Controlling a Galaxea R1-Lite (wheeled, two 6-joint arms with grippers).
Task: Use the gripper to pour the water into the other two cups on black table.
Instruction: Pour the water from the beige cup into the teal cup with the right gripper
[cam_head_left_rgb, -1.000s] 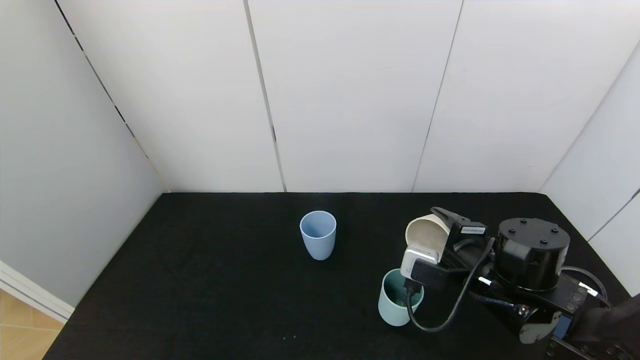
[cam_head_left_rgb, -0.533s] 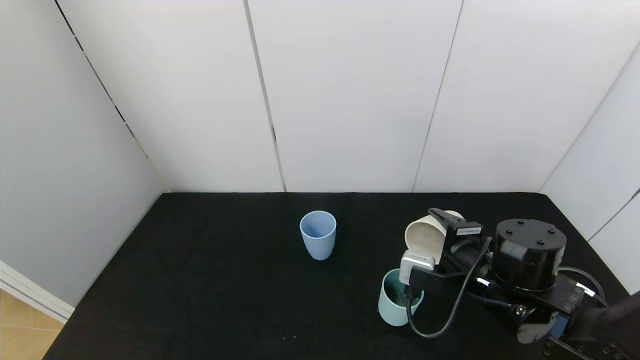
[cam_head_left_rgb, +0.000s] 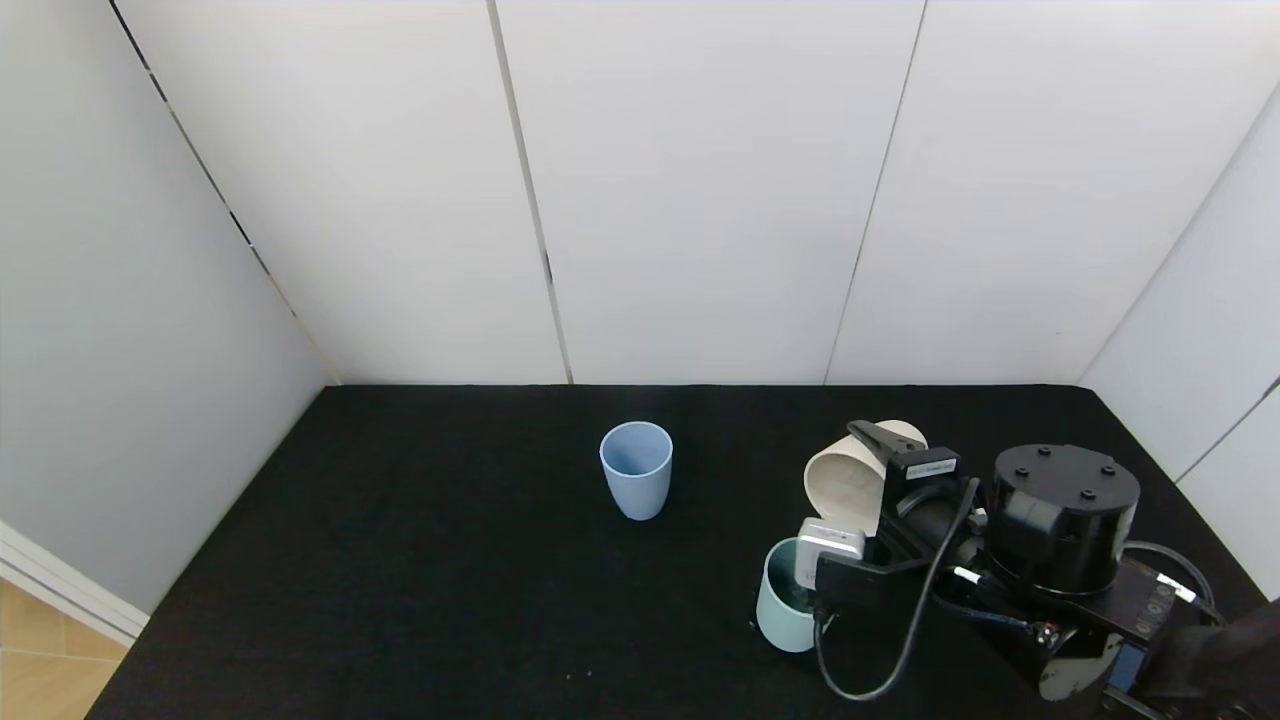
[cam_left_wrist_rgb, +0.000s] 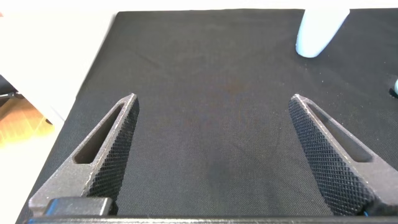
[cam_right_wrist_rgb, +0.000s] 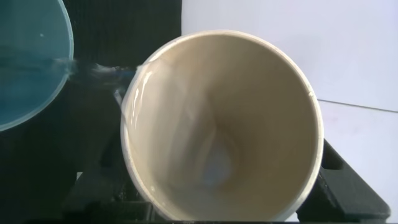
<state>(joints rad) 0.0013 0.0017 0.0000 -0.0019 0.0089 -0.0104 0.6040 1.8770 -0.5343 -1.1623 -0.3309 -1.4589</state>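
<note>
My right gripper (cam_head_left_rgb: 878, 472) is shut on the cream-beige cup (cam_head_left_rgb: 845, 485), held tilted on its side just above the mint-teal cup (cam_head_left_rgb: 781, 603), which stands on the black table (cam_head_left_rgb: 450, 560). In the right wrist view a thin stream of water (cam_right_wrist_rgb: 99, 70) runs from the cream cup's (cam_right_wrist_rgb: 224, 124) rim into the mint-teal cup (cam_right_wrist_rgb: 28, 62). The periwinkle blue cup (cam_head_left_rgb: 636, 470) stands upright mid-table, apart from both. My left gripper (cam_left_wrist_rgb: 212, 102) is open and empty well above bare table, with the blue cup (cam_left_wrist_rgb: 317, 31) far ahead of it.
White wall panels (cam_head_left_rgb: 700, 200) close the table in at the back and on both sides. The table's left edge (cam_head_left_rgb: 215, 530) drops to a wooden floor. A black cable (cam_head_left_rgb: 900, 640) loops from the right wrist beside the mint-teal cup.
The right wrist has rolled further, tipping the cream cup more steeply over the mint-teal cup. The blue cup has not moved.
</note>
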